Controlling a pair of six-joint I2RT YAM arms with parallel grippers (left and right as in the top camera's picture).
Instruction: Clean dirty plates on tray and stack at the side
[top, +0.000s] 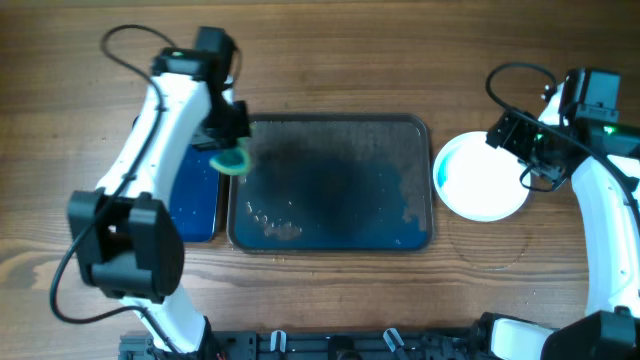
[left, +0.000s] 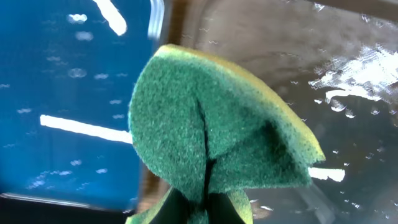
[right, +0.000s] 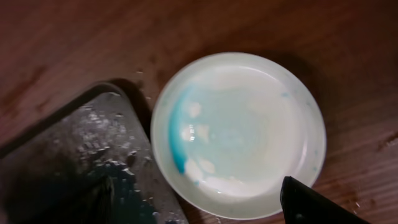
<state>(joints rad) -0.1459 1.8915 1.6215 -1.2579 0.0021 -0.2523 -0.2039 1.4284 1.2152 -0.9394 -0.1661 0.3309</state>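
My left gripper (top: 232, 152) is shut on a folded green and yellow sponge (left: 211, 130) and holds it over the left rim of the dark wet tray (top: 330, 180). A blue rectangular plate (top: 196, 196) lies just left of the tray, flecked with droplets, and also shows in the left wrist view (left: 62, 93). A round white plate (top: 482, 176) with a blue smear lies on the table right of the tray. My right gripper (top: 527, 158) is open above that plate's right edge. Two dark fingers show in the right wrist view, beside the white plate (right: 239, 134).
The tray holds foam and water patches near its front (top: 275, 225) and no plates. Its corner shows in the right wrist view (right: 62, 168). The wooden table (top: 400, 60) surrounds everything. A faint wet ring (top: 490, 250) marks the wood in front of the white plate.
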